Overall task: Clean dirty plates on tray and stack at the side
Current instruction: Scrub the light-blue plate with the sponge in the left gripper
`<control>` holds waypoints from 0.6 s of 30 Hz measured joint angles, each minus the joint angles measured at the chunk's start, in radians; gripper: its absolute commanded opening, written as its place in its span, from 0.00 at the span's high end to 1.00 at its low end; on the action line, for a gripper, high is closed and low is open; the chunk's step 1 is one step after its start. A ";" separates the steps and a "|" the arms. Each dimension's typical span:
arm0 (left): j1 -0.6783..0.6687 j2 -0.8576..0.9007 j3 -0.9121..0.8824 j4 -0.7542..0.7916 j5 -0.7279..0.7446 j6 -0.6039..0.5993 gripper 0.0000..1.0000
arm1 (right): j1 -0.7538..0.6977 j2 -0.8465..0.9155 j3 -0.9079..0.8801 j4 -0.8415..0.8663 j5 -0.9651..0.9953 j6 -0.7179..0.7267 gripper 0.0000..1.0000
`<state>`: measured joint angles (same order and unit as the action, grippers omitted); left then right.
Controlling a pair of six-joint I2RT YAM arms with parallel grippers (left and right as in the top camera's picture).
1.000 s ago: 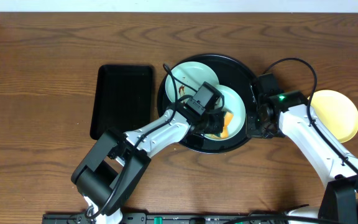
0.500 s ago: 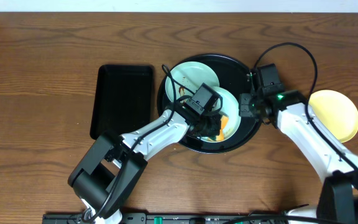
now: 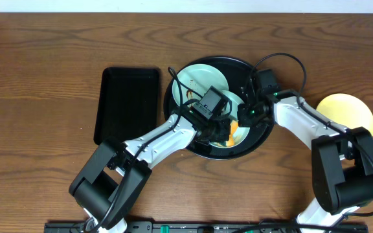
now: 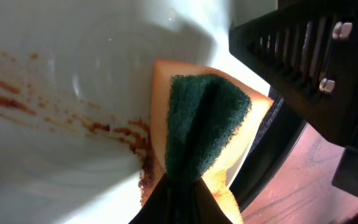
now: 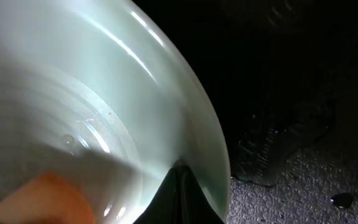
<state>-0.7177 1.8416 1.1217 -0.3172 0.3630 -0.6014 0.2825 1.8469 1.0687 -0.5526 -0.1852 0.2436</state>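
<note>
On the near right part of the large round black raised-rim tray (image 3: 241, 70), pressing a folded orange sponge with a dark green scouring face (image 4: 204, 124) against the brown sauce smears (image 4: 11, 99) of a pale mint-blue shallow round plate (image 4: 73, 56), left gripper (image 4: 178, 204) clamped tight on that sponge. At the plate's right rim, right gripper (image 5: 180, 190) closed with nothing visibly between the jaws, tips down on the inner slope, probably to pin the plate against sliding. Far left on the tray, a second mint-blue plate (image 3: 196, 77) awaiting wiping; well apart to the right on the brown wooden table (image 3: 44, 58), a pale yellow round plate (image 3: 351, 116) starting the stack.
</note>
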 measured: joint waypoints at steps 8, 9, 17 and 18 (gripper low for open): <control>-0.001 -0.001 0.000 0.000 -0.079 0.000 0.93 | 0.000 0.007 0.016 -0.074 -0.003 0.000 0.99; -0.001 -0.001 0.000 0.000 -0.095 0.000 0.93 | 0.000 0.007 0.016 -0.081 -0.005 0.000 0.99; 0.007 -0.005 0.000 0.025 -0.203 0.000 0.92 | 0.000 0.007 0.017 -0.101 -0.001 0.000 0.99; 0.011 -0.005 0.000 0.033 -0.211 0.000 0.92 | 0.000 0.007 0.018 -0.105 0.001 0.000 0.99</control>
<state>-0.7063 1.8370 1.1217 -0.2840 0.1520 -0.6014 0.2829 1.8538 1.0866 -0.6571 -0.1841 0.2436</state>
